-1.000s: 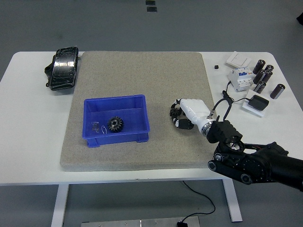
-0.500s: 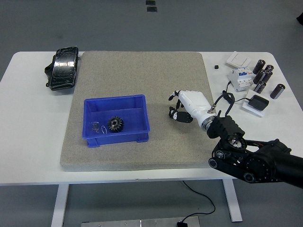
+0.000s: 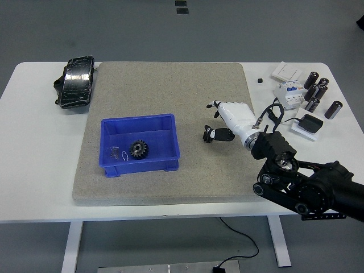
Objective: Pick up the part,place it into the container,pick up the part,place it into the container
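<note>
Right hand [image 3: 219, 128] over the grey mat [image 3: 165, 85], to the right of the blue bin [image 3: 108, 128]. White palm, dark fingers. Index finger sticks out up and left; the lower fingers are loosely bent with nothing in them. Looks like no grip on the part, though the piece is small and half hidden by the fingertips, so the grip is a judgement.

Change over the last second: the hand sat lower on the mat with its fingers bunched down, as if closing on something. Half a second ago it had begun to rise and turn. Now the wrist is higher and further back toward the right edge of the mat, with the dark thumb hanging beneath the fingers. The part still lies on the mat where the hand had been. Reading: nothing picked up yet, hand rising open.

Bin unchanged: a black gear [image 3: 139, 149] rests on its floor beside a few small metal bits [image 3: 116, 153]. So one part is likely placed already and this is the second.

Left arm not seen. Desk [image 3: 34, 170] carries a black pad at far left, and a cluster of cylinders and a breaker at far right, all untouched.

Next call: lower the hand to the part and grasp it. Risk is a thin grip slipping in transit.
</note>
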Robot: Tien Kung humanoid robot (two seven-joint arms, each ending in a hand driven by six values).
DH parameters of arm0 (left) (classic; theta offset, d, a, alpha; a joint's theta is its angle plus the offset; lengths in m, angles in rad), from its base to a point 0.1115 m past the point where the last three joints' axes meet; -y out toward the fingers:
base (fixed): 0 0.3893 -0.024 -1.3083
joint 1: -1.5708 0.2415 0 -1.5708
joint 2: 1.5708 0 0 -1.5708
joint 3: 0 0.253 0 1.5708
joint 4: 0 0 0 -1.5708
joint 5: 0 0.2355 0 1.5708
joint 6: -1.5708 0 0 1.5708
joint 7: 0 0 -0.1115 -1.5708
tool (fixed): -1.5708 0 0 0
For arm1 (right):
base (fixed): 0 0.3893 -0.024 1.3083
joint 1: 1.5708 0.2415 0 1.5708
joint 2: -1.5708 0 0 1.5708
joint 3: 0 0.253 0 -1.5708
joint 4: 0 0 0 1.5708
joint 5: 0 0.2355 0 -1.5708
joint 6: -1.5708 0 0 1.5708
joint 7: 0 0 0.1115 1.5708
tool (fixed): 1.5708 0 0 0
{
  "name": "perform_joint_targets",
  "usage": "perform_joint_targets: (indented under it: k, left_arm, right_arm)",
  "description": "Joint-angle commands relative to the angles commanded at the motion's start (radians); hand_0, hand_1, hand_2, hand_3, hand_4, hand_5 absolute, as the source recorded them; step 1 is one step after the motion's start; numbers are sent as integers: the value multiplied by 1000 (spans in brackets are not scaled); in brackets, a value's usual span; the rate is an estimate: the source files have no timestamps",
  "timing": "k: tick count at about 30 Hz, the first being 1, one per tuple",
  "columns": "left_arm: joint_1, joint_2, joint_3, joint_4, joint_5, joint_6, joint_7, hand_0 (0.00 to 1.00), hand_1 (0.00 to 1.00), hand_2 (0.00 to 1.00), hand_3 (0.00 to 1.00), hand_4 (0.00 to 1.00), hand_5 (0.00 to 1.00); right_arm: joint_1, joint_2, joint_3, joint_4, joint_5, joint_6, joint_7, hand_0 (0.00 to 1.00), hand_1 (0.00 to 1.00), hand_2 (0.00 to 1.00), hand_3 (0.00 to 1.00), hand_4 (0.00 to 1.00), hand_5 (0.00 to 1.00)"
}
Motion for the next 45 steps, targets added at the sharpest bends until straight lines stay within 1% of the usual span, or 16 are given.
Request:
perform_joint_targets:
  k: [2, 3, 9, 10, 15, 16, 21, 22, 33, 34, 45]
  left_arm:
    - [-1, -1, 1, 0, -1, 0, -1, 681, 663, 608, 554, 543, 529]
    - [0, -1, 1, 0, -1, 0, -1, 681, 663, 608, 554, 542, 532]
    - [1, 1, 1, -1, 0, 2, 1, 681, 663, 608, 554, 542, 532]
    - [0, 1, 1, -1, 0, 2, 1, 681, 663, 608, 554, 541, 532]
    - [-1, 0, 3, 0, -3, 1, -1, 681, 663, 608, 554, 541, 532]
    - [-1, 0, 3, 0, -3, 1, -1, 681, 663, 609, 554, 539, 531]
    - [-1, 1, 2, -1, -1, 1, -1, 681, 663, 609, 554, 539, 531]
    - [-1, 1, 2, -1, -1, 1, -1, 681, 663, 608, 554, 538, 531]
    - [-2, 1, 1, 0, 0, -1, -2, 681, 663, 607, 554, 537, 531]
    - [-2, 1, 2, 0, -1, -1, -2, 681, 663, 607, 554, 537, 530]
    - [0, 1, 12, 2, -15, -1, -11, 681, 663, 607, 554, 536, 529]
  right_arm:
    - [-1, 0, -2, 4, 0, 7, -3, 396, 701, 923, 909, 941, 559]
    - [-2, 0, -3, 7, -1, 10, -5, 383, 683, 899, 908, 963, 579]
    - [-4, -2, -19, 9, 2, 18, -10, 383, 683, 899, 908, 963, 579]
    - [-3, -2, -29, 3, 8, 21, -10, 346, 588, 755, 819, 978, 592]
    - [2, 3, -75, -41, 42, 25, -3, 346, 588, 755, 819, 978, 592]
    - [3, 5, -82, -51, 52, 23, 0, 321, 536, 682, 764, 884, 471]
    - [5, 11, -105, -83, 86, 13, 11, 321, 536, 682, 764, 884, 471]
    - [6, 11, -109, -87, 91, 11, 12, 288, 460, 620, 685, 739, 342]
    - [16, 26, -127, -84, 101, -1, 12, 287, 454, 611, 683, 718, 325]
    - [16, 27, -128, -84, 101, -1, 11, 285, 449, 597, 679, 683, 312]
    - [22, 40, -152, -83, 105, -9, 12, 283, 445, 576, 675, 678, 316]
